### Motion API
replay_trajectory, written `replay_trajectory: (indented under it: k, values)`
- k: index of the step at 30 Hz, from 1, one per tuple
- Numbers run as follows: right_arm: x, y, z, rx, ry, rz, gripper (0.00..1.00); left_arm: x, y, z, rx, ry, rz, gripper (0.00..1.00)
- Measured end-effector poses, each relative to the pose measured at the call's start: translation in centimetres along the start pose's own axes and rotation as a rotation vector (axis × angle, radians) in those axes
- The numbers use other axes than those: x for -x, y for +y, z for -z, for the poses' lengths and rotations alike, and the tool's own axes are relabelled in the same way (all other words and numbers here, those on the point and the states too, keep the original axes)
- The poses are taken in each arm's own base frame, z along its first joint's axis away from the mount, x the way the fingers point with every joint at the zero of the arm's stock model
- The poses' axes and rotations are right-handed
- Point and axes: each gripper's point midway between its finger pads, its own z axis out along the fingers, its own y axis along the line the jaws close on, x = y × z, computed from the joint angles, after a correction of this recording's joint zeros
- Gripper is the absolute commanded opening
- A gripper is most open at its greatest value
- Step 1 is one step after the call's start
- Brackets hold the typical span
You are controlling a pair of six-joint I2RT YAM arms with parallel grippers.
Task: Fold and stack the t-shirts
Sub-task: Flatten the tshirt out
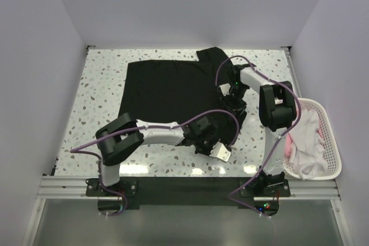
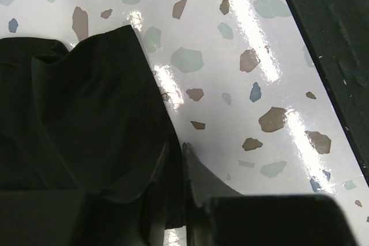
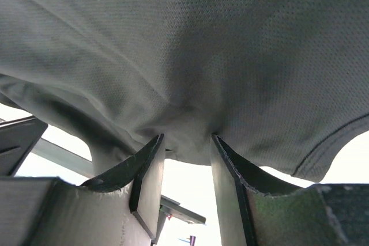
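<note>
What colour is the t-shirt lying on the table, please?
The t-shirt is solid black, seen best in the top external view.

We see the black t-shirt [image 2: 75, 119] filling the left half of the view, rumpled into soft folds on the speckled white surface [image 2: 230, 38]. Its hem runs down from a raised corner to our left end effector [image 2: 176, 145] at the bottom. There the two dark fingers [image 2: 199, 171] stand close together, and the cloth's edge is caught in the narrow gap between them. A dark strip [image 2: 334, 27] crosses the upper right corner.
</note>
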Motion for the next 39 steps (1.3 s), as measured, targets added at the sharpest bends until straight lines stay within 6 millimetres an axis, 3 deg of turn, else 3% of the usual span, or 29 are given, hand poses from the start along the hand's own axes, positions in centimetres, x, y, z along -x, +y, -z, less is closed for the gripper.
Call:
replay_trajectory:
  k: [8,12,24,31,33,35,39]
  values:
    - [-0.1,-0.1,-0.4,0.007,0.018,0.003,0.41,0.1,0.2,-0.3,-0.036,0.008,0.031,0.01]
    - [-0.1,-0.1,-0.5,0.007,0.02,0.003,0.41,0.0,-0.4,-0.2,-0.057,0.002,0.032,0.0]
    - [-0.2,-0.1,-0.5,0.009,0.026,0.002,0.41,-1.4,-5.2,1.9,-0.194,0.026,0.021,0.0]
    - [-1.5,0.7,-1.2,0.054,0.064,0.0,0.43,-0.7,-7.4,1.9,-0.252,0.023,0.008,0.0]
    - [-2.4,1.1,-1.1,0.066,0.078,0.007,0.42,-0.3,-8.3,1.8,-0.275,0.024,0.001,0.07]
    - [-3.3,1.5,-0.8,0.073,0.093,0.015,0.42,0.0,-9.3,2.0,-0.298,0.024,0.005,0.24]
    - [-4.2,2.1,1.0,0.065,0.078,0.039,0.42,-0.4,-10.7,3.5,-0.328,0.048,0.094,0.37]
